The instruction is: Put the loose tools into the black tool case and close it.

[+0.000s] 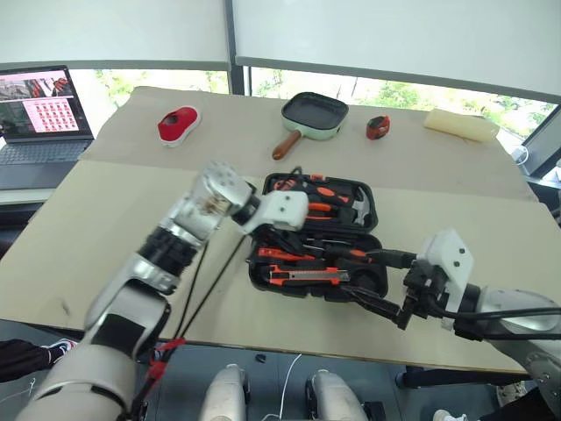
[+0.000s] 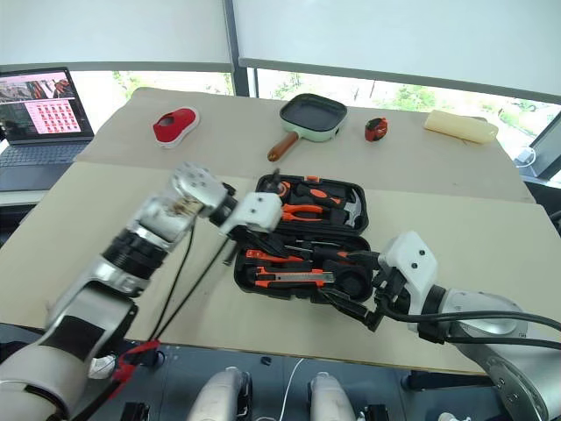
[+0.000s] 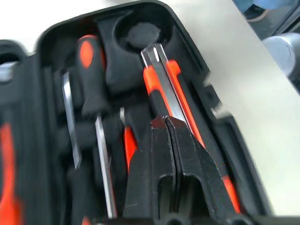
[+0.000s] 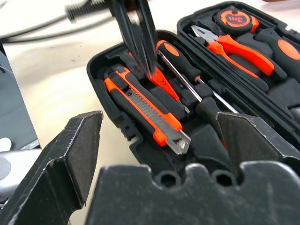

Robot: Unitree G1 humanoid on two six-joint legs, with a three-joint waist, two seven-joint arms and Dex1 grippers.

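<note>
The black tool case lies open at mid-table, utility knife and screwdrivers seated in its near half. The left gripper, pressed shut and empty, nudges tools down; the right gripper, spread wide and empty, waits at the near rim. Likely next: closing the lid.

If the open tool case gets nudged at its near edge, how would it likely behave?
The tool case lies opened flat on the table, so it probably slides instead of tipping. Its moulded shell looks stiff. Holding a utility knife and pliers, it is likely fairly heavy.
</note>
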